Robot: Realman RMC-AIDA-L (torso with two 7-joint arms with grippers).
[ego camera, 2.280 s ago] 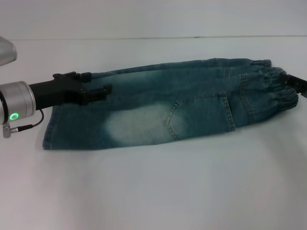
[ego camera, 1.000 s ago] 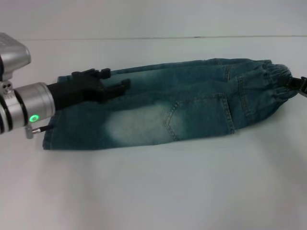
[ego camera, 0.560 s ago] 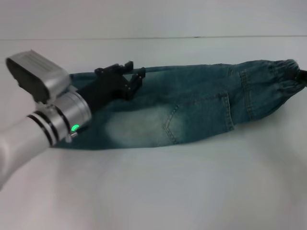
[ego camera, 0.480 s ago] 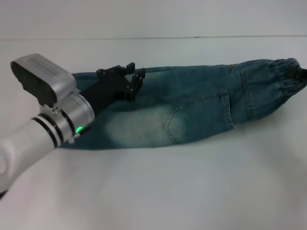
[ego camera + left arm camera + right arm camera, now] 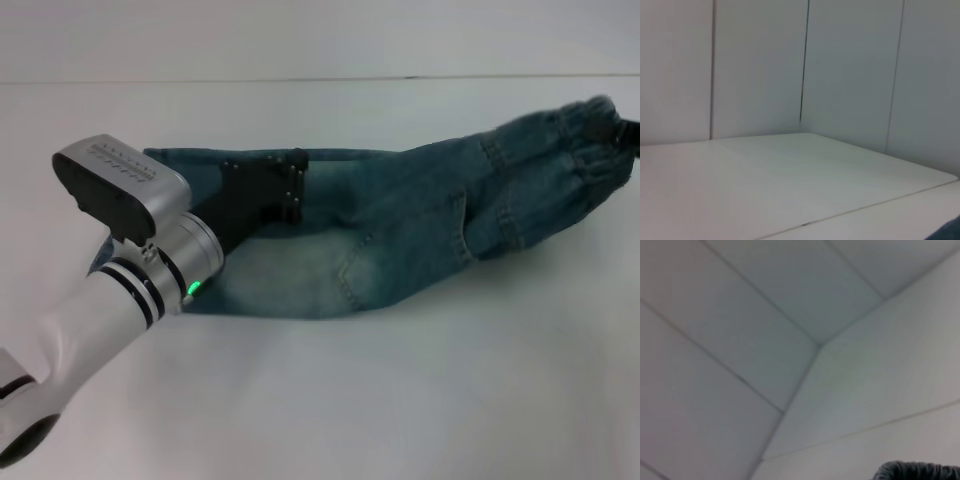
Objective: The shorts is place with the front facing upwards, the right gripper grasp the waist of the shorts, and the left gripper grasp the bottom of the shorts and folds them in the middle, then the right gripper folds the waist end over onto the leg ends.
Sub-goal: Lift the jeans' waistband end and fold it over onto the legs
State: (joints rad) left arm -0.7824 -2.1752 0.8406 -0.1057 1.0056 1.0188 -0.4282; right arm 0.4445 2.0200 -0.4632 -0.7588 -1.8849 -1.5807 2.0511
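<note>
The shorts (image 5: 400, 230) lie folded lengthwise across the white table, faded thigh patch facing up. The leg ends (image 5: 160, 162) are at the left, partly hidden behind my left arm. My left gripper (image 5: 290, 188) sits over the upper edge of the denim near that end, its claw turned edge-on. At the far right the ruffled waist (image 5: 590, 125) is raised off the table, and my right gripper (image 5: 631, 140) is shut on it, only a black sliver showing at the frame edge. A bit of the waist (image 5: 915, 471) shows in the right wrist view, and a corner of denim (image 5: 952, 232) in the left wrist view.
The white table (image 5: 400, 400) stretches bare in front of and behind the shorts. Its back edge meets a pale panelled wall (image 5: 805, 65). My left arm's silver wrist (image 5: 150, 270) crosses the left front part of the table.
My left arm has swung in over the leg end and turned its claw, moving right along the shorts. The waist end has risen off the table at the right, bunching the denim.
</note>
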